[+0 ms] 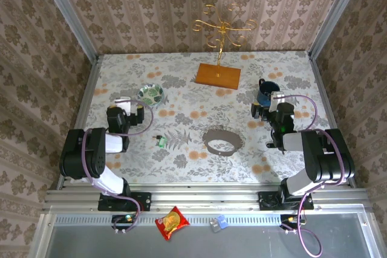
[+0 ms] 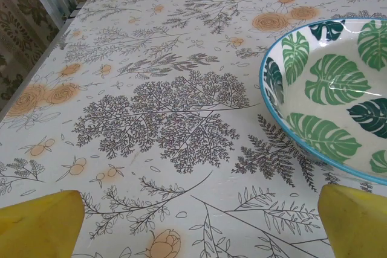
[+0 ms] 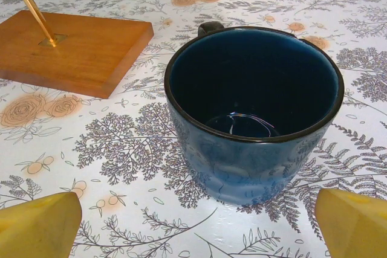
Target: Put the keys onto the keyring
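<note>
Keyring [image 1: 222, 141]: a grey-brown strap loop lying flat on the table [image 1: 181, 167], held by neither gripper.
Keys [image 1: 161, 142]: a tiny cluster on the table, left of the keyring and well apart from it. A green head shows, and the rest is too small to make out.
Left gripper [image 1: 130, 103] [image 2: 196, 228]: jaws spread wide and empty. It sits left of the keyring, farther out than the keys, with its yellow fingertips [image 2: 39, 225] low over the table.
Right gripper [image 1: 266, 109] [image 3: 196, 228]: jaws wide apart and empty, to the right of the keyring and a little beyond it.
Leaf-patterned bowl [image 1: 150, 93] [image 2: 326, 95]: beyond and left of the keyring, just ahead of the left gripper.
Blue mug [image 1: 266, 92] [image 3: 254, 113]: upright, beyond and right of the keyring, directly ahead of the right gripper.
Gold wire stand [image 1: 222, 31]: on a wooden base [image 1: 218, 75] [image 3: 72, 49], straight beyond the keyring.
Red snack packet [image 1: 172, 222]: nearer than the keyring, past the table's front rail.
</note>
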